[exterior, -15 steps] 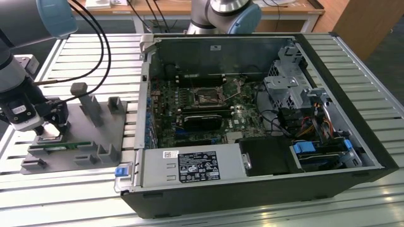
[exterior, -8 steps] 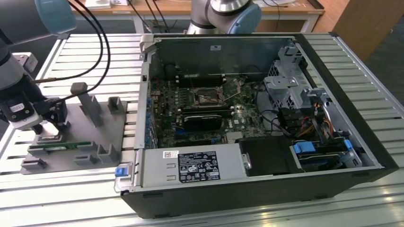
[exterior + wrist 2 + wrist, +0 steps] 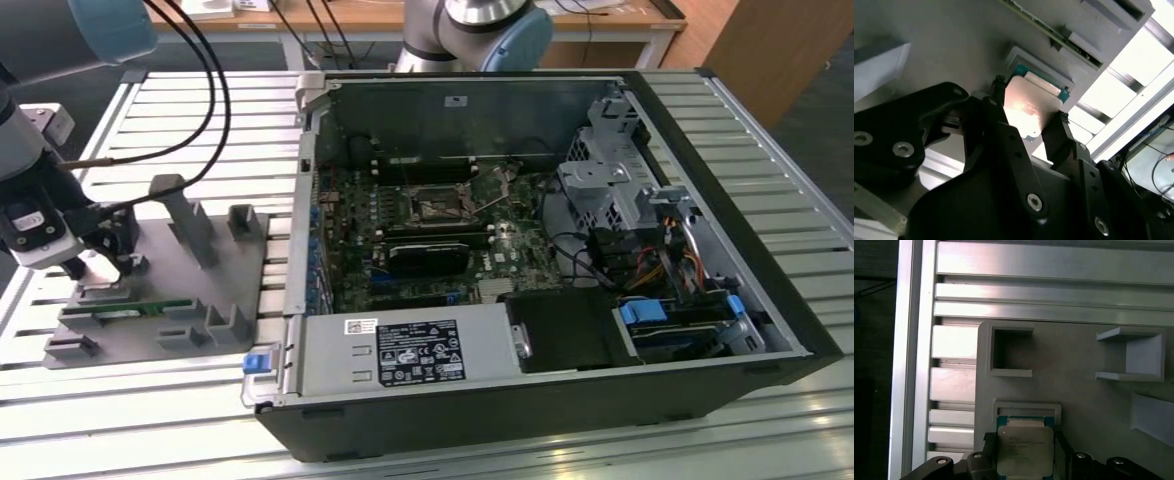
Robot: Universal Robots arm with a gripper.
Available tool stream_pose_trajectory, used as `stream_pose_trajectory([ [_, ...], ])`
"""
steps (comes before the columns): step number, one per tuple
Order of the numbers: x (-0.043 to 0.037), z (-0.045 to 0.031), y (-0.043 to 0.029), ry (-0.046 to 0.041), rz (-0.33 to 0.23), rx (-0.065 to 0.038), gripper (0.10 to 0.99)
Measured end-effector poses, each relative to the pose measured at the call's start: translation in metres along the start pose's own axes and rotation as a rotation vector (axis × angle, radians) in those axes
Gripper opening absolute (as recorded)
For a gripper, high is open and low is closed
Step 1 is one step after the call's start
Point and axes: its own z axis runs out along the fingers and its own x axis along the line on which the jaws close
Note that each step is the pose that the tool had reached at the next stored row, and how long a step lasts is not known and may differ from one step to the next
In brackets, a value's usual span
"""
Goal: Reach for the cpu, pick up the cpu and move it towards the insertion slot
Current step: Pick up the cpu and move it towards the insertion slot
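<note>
The cpu [image 3: 1024, 450] is a flat square chip with a silvery top. It sits between my gripper's [image 3: 1023, 439] two black fingers [image 3: 985, 125], which press on its opposite edges. In both wrist views it stands just above a small grey nest [image 3: 1026, 407] on the grey fixture plate [image 3: 187, 290]. The cpu [image 3: 1029, 112] catches a bright glare in the second wrist view. In the exterior view my gripper [image 3: 100, 262] is low over the plate at the far left. The insertion slot [image 3: 437, 207] is the square metal-framed socket on the motherboard inside the open computer case [image 3: 561, 400], well off towards the exterior view's right.
The fixture plate carries several grey upright holders [image 3: 180, 215] and a green memory stick [image 3: 127, 310]. The silvery case wall [image 3: 310, 200] stands between the plate and the motherboard. Cables [image 3: 200, 60] hang from the arm. A second robot base [image 3: 474, 30] stands behind the case.
</note>
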Motion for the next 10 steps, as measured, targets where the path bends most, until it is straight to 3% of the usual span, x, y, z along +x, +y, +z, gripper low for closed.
stream_pose_trajectory([
  [10, 0.0002, -0.0068, 0.0001, 0.0001, 0.0, 0.0, 0.541],
])
